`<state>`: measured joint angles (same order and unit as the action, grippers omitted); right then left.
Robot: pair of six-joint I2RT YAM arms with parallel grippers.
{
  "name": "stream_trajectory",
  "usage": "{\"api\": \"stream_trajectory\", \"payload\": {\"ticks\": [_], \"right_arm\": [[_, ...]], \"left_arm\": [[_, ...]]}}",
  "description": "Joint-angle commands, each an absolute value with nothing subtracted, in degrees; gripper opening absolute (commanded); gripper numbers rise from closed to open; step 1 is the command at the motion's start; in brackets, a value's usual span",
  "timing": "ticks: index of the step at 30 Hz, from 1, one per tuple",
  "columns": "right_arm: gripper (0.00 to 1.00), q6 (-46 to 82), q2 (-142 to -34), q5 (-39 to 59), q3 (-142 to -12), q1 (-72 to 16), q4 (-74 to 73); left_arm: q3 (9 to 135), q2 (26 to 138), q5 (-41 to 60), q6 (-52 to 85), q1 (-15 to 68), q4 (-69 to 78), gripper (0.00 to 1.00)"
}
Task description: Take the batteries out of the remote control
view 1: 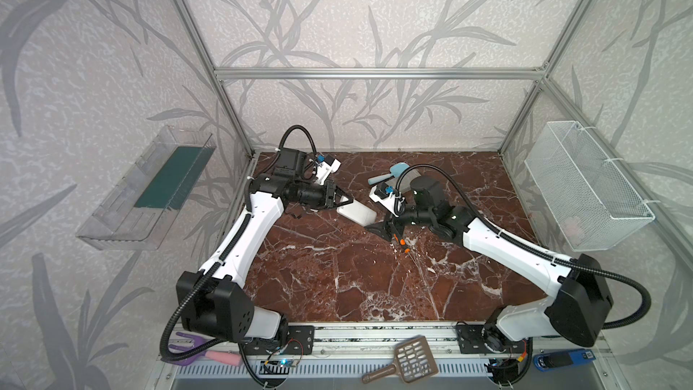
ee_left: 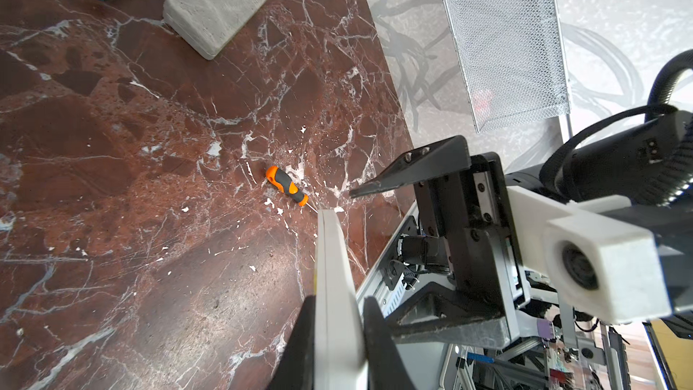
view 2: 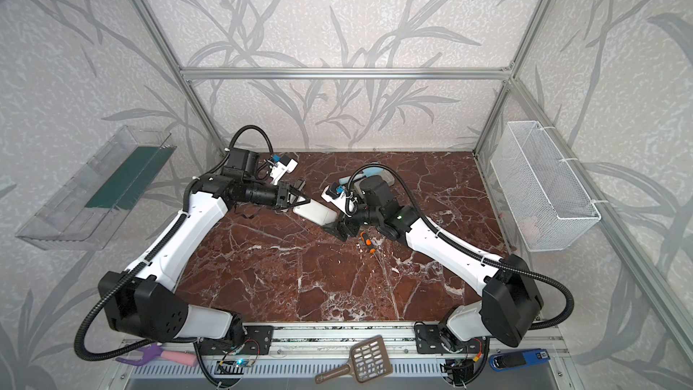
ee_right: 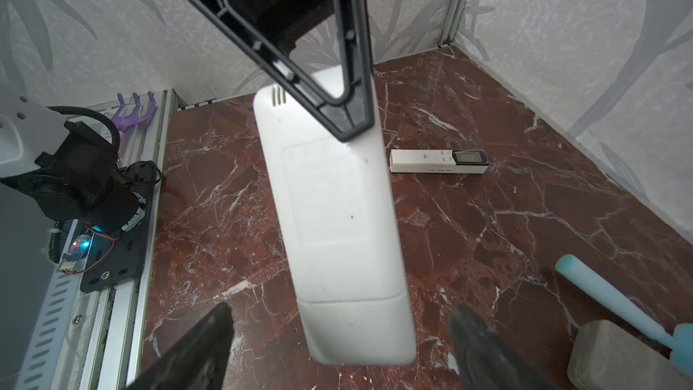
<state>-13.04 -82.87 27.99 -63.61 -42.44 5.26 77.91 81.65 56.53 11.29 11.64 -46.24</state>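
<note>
Above red marble table, left tool clamps remote; right tool spread wide.

White remote control, aloft, closed

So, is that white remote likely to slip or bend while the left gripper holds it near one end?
Probably stiff: the remote juts straight out from the left gripper without sagging. Its smooth, glossy shell may slip or pivot in that narrow end grip.
</note>
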Motion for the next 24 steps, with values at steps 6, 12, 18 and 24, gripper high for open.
{"api": "stream_trajectory", "payload": {"ticks": [6,12,18,24], "right_arm": [[0.86,-15.24,-89.38,24.39,-69.93,-46.87,5.47],[0.64,-16.93,-90.70,16.75,-68.68,-50.19,1.01],[0.37,-17.35,-90.55,14.11,-67.81,-51.58,-1.34],[0.26,-13.01,-89.52,8.88,-66.20,-51.59,-4.88]], "left_arm": [[79.34,80.86,58.63,9.99,11.95,-48.65,0.00],[79.08,80.56,57.92,11.43,11.96,-49.30,0.00],[79.41,81.10,57.74,11.17,11.87,-50.71,0.02],[78.03,81.19,56.20,16.00,11.53,-46.53,0.43]]}}
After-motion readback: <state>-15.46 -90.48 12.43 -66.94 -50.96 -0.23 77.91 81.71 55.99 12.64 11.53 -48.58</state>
